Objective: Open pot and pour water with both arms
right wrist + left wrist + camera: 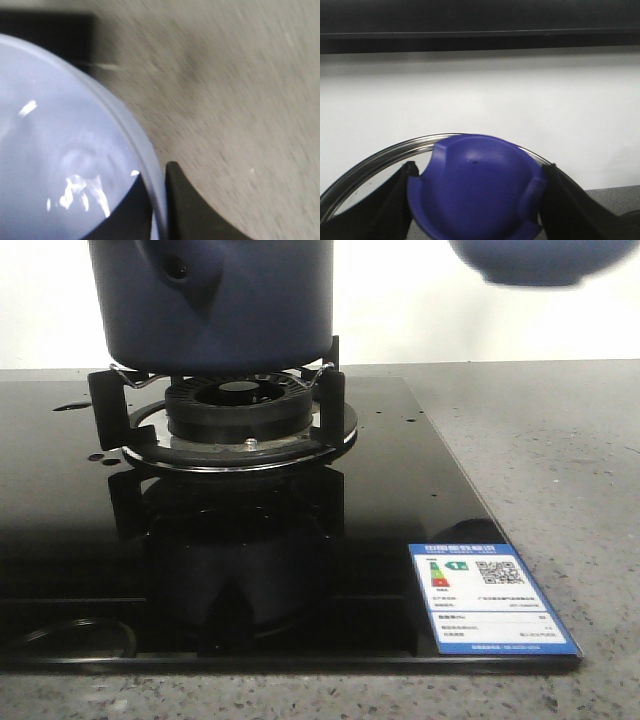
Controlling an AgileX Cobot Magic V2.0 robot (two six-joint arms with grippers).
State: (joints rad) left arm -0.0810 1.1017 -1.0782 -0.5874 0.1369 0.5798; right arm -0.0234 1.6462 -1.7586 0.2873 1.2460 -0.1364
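On the stove's burner (238, 425) sits the pot (215, 300). Left gripper (475, 200) clamps the blue lid knob (475, 187); right gripper (157, 205) pinches a pale bowl's (60, 150) rim, contents unclear.

A grey speckled stone table (540, 450) filled the foreground and ran back to a plain white wall (400, 310). Set into it was a glossy black glass cooktop (400, 500), its surface mirroring the gas burner (238, 415) and the black pan supports (105, 405) around it. A blue-and-white energy label (492, 600) with a QR code was stuck near the cooktop's front right corner. In the left wrist view, the same white wall (520, 100) was evenly lit, topped by a dark horizontal band (480, 25). The right wrist view showed the speckled table blurred.
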